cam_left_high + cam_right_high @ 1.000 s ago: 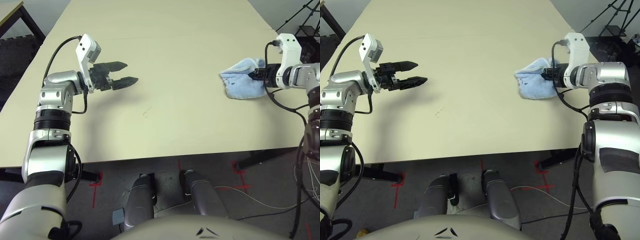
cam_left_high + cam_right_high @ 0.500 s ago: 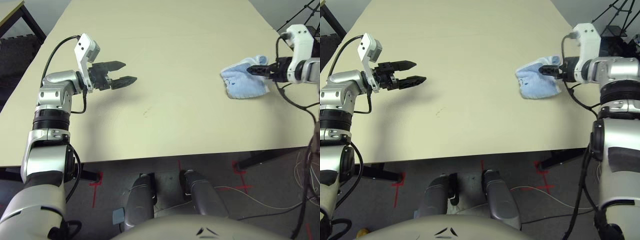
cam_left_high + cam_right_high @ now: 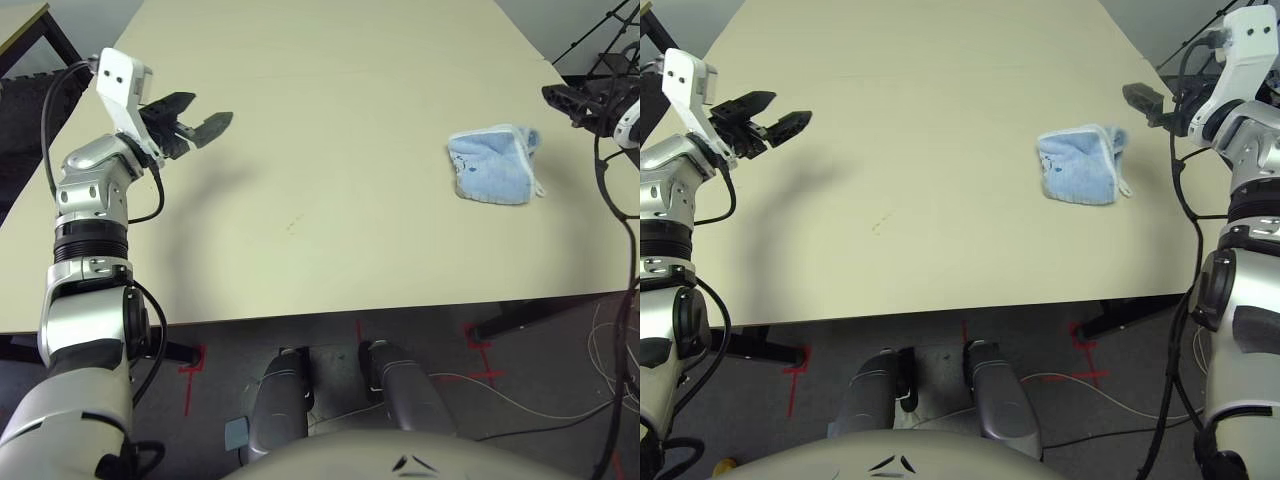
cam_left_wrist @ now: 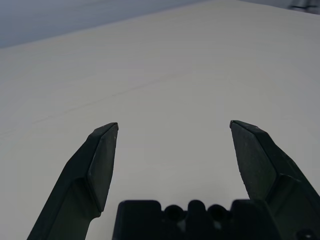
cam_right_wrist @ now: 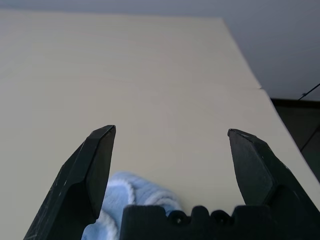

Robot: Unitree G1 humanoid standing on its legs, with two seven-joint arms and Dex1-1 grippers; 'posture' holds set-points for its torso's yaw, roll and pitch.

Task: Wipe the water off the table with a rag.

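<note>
Right jaws [image 5: 171,131]: spread, holding nothing, near the rag | left jaws [image 4: 174,123]: spread, empty | rag [image 3: 492,165]: bunched on right part of desk [image 3: 340,120] | water [image 3: 882,222]: faint brownish specks between rag and left arm [image 3: 92,240], uncovered | tripod [image 3: 605,30]: beyond desk's right edge

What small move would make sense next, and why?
Probably lifting the right gripper clear of the rag and easing back: its fingers are spread wide, and the folded rag lies loose on the table. Faint traces remain visible, though whether they are wet I cannot tell.
</note>
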